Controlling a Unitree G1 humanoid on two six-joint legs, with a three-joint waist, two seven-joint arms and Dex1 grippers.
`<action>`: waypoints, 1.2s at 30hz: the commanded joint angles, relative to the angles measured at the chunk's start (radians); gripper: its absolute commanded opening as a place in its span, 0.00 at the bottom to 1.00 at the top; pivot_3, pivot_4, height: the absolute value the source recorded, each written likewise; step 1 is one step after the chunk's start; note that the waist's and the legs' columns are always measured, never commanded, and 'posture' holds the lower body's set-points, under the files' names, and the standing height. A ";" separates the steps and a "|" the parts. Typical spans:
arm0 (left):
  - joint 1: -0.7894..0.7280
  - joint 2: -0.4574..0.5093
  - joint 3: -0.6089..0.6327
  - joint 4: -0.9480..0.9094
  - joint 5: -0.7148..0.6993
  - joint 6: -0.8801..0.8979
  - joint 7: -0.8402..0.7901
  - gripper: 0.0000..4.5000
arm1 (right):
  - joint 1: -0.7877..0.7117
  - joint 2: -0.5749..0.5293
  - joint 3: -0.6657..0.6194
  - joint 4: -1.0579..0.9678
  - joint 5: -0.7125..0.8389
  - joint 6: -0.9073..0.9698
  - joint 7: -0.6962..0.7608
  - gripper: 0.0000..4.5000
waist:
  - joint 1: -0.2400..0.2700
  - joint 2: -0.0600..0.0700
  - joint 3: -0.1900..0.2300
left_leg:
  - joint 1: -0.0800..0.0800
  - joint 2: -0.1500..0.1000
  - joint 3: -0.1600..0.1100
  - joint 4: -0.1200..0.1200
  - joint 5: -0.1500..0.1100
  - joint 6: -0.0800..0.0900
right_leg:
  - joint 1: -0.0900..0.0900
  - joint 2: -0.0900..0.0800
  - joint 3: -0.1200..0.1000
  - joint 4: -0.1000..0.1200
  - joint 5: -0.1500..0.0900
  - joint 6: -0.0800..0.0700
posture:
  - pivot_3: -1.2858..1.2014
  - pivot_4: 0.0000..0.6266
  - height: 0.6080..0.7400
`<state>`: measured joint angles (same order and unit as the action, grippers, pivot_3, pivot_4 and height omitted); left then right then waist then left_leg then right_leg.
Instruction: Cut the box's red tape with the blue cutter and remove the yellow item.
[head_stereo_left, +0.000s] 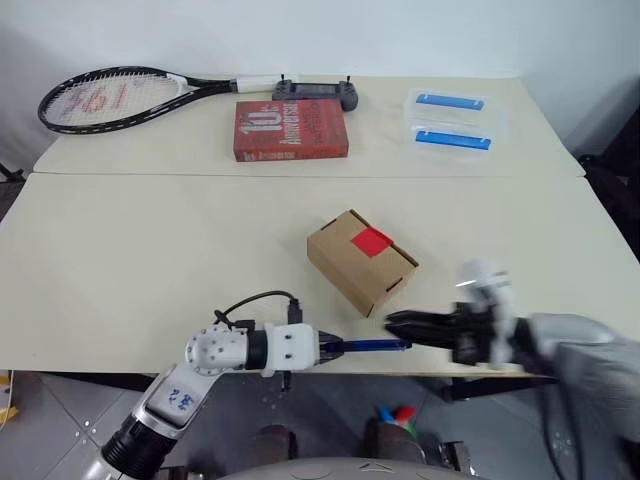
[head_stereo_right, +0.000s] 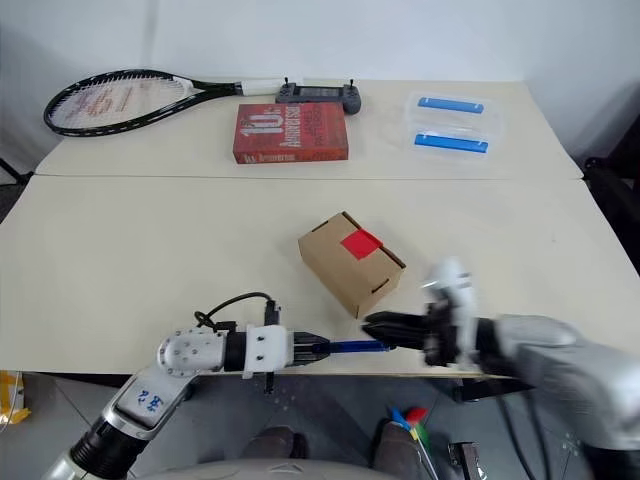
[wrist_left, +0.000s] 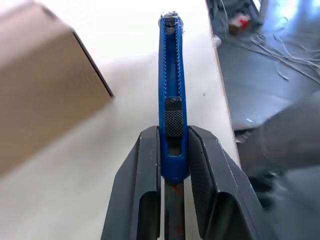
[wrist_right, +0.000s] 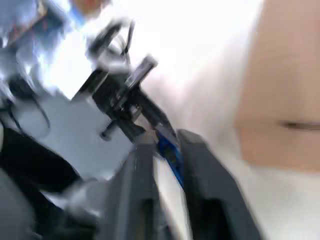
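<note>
Your blue cutter (head_stereo_left: 372, 346) hangs over the table, just inside its near edge, at about 6 o'clock from the box (head_stereo_left: 360, 262). It could slip and fall to the floor if both grips let go during this hand-over. The left gripper (wrist_left: 173, 150) is clenched on the cutter's back end, arm reaching level toward 3 o'clock. The right gripper (head_stereo_left: 400, 325) points back at it; its fingers are near the tip, but not yet around it. The red tape (head_stereo_left: 371, 240) is uncut.

The box (head_stereo_left: 360, 262) is brown cardboard, dull and a bit rough, with a shiny red tape (head_stereo_left: 371, 240) patch on top. The cutter (wrist_left: 171, 95) is smooth blue plastic with a bumpy black slider. The table (head_stereo_left: 150, 260) looks smooth and matt. The tubs (head_stereo_left: 455, 120) seem to be clear plastic.
</note>
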<state>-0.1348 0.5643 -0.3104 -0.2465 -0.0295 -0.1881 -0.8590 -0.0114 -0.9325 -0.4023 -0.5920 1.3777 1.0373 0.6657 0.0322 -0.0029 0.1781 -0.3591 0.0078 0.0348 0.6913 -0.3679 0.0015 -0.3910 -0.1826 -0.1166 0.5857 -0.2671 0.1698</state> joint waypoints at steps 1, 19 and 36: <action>-0.026 -0.009 0.028 0.030 -0.021 -0.211 -0.009 0.10 | 0.118 -0.153 -0.124 0.007 0.373 0.063 -0.167 0.52 | 0.002 0.000 0.000 | 0.000 0.000 0.001 0.000 0.000 0.000 | 0.000 0.000 0.000 0.000 0.000 0.000 | 0.52 0.24 1.00; -0.141 -0.114 0.009 0.118 0.015 -0.305 0.042 0.10 | 0.023 -0.165 0.154 0.055 0.595 -0.160 -0.589 0.99 | 0.002 -0.001 0.001 | -0.008 0.003 0.004 0.009 -0.001 0.002 | -0.003 0.002 -0.003 -0.004 0.006 0.000 | 0.52 0.24 1.00; -0.147 -0.128 0.001 0.107 0.036 -0.291 0.054 0.10 | -0.062 -0.135 0.277 0.097 0.595 -0.103 -0.591 0.91 | 0.019 -0.001 0.001 | -0.009 0.004 0.003 0.009 -0.001 0.002 | -0.003 0.002 -0.004 -0.005 0.006 -0.001 | 0.52 0.24 1.00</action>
<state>-0.2766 0.4441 -0.3041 -0.1052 0.0057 -0.4733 -0.8173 -0.0638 -1.0765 -0.1225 -0.4891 1.9489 0.9348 0.0740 0.0510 -0.0036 0.1788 -0.3678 0.0114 0.0377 0.7006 -0.3693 0.0037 -0.3940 -0.1801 -0.1205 0.5808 -0.2608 0.1691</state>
